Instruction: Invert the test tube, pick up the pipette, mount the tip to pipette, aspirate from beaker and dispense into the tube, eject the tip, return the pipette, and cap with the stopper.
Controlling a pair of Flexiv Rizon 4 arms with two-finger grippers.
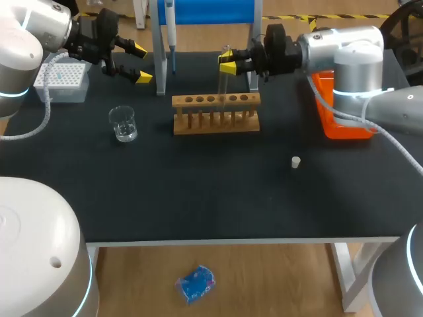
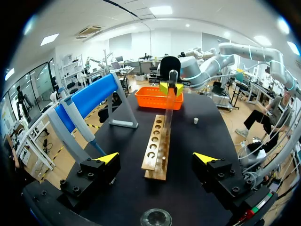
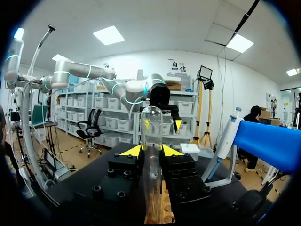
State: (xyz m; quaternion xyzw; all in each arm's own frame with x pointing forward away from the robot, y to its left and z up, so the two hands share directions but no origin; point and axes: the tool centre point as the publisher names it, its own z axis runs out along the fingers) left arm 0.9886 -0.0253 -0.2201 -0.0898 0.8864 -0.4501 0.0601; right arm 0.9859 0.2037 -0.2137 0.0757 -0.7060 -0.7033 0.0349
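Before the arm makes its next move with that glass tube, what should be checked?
1. Right gripper shut on the tube: ok.
2. Tube's open end on top: not ok, the rounded end is up.
3. Tube's lower end clear of the wooden rack: cannot tell.
4. Left gripper open and away from the tube: ok.
5. Pipette hanging on its stand: ok.
6. Stopper lying free on the table: ok.
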